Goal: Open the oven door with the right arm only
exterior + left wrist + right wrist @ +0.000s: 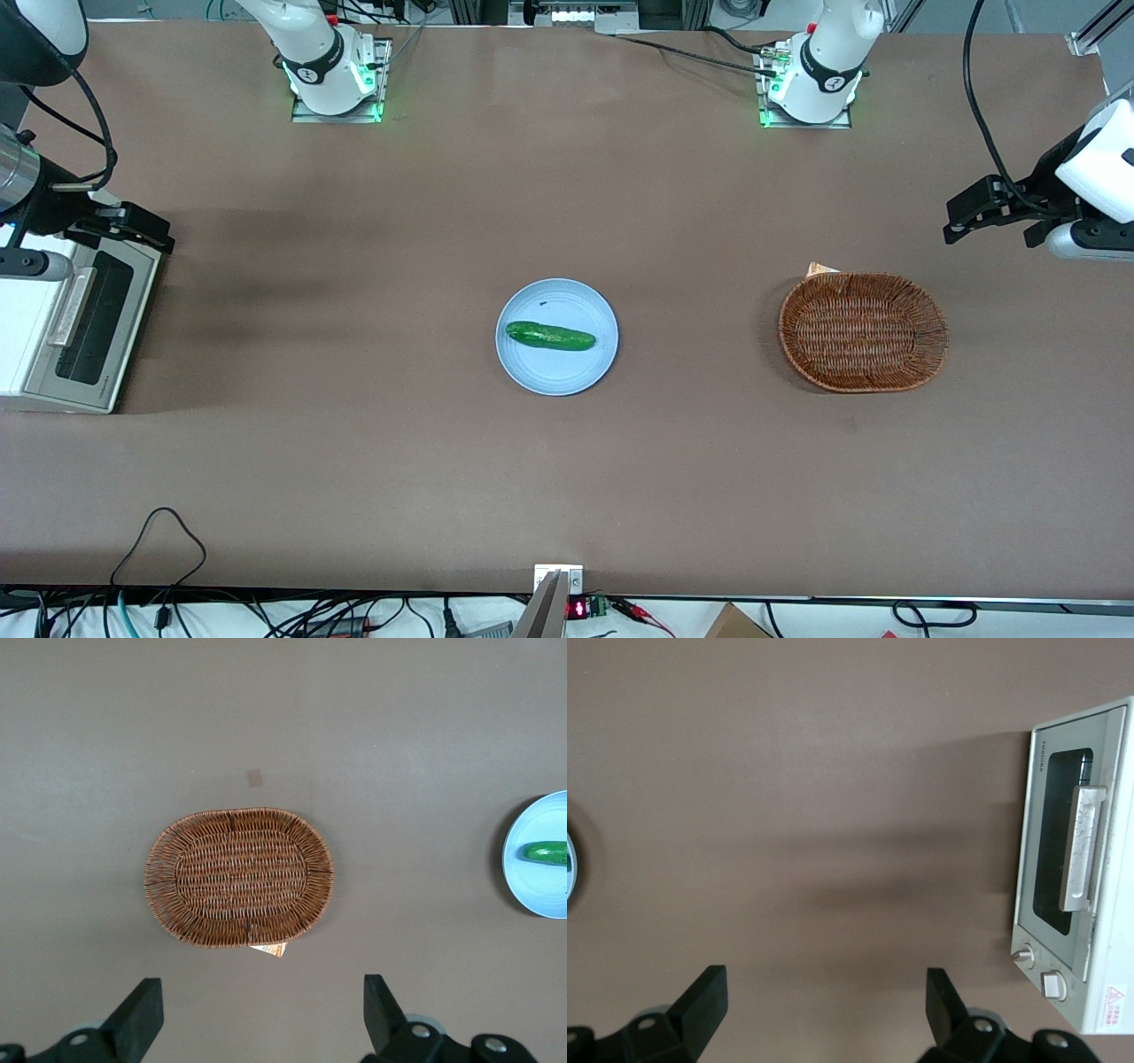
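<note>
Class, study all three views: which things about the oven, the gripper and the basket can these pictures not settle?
- Oven interior: front view, dark oven door glass hides it.
- Oven back: front view, cut by the picture edge.
- Gripper, open: right wrist view, picture edge cuts its base.
- Paper scrap: basket hides most.

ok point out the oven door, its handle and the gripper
oven door (1052, 850), right wrist view, glass window
handle (1083, 849), right wrist view, middle of the bar
gripper (133, 229), front view, between its open fingertips, above the oven

My right arm (310, 53) is white with a black band near its base, green lights glowing at the mounting plate. Its silver wrist cylinder (13, 173) carries a black tool (133, 226), fingers spread wide.
</note>
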### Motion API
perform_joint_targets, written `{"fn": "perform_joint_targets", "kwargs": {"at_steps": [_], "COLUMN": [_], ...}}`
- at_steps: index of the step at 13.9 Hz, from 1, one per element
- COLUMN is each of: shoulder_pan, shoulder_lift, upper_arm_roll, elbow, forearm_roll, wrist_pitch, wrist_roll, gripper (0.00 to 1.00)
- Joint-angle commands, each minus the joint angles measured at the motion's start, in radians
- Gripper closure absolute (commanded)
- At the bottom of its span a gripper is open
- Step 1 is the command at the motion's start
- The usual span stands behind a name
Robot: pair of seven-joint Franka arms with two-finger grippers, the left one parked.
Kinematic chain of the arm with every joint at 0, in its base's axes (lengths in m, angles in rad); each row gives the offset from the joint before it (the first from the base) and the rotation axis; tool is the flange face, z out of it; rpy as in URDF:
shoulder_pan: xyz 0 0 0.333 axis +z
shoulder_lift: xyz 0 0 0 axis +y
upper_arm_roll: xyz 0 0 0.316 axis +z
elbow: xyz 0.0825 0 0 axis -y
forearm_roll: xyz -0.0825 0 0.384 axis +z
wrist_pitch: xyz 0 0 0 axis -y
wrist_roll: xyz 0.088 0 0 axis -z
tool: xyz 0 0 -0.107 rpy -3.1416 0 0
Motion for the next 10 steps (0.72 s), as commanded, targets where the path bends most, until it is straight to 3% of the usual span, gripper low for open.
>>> {"fn": "perform_joint_targets", "kwargs": {"at_steps": [1,10], "shoulder_pan": [-0.006,-0.004], "shoulder_lift": [-0.022,-0.016], "upper_arm_roll": [0.006,0.006], "elbow": [-0.020,-0.021], "forearm_roll": [0.020,0.020], "wrist_pitch": [-0.002,-0.011], "wrist_roll": [0.006,0.047], "gripper": [0.01,0.01]}}
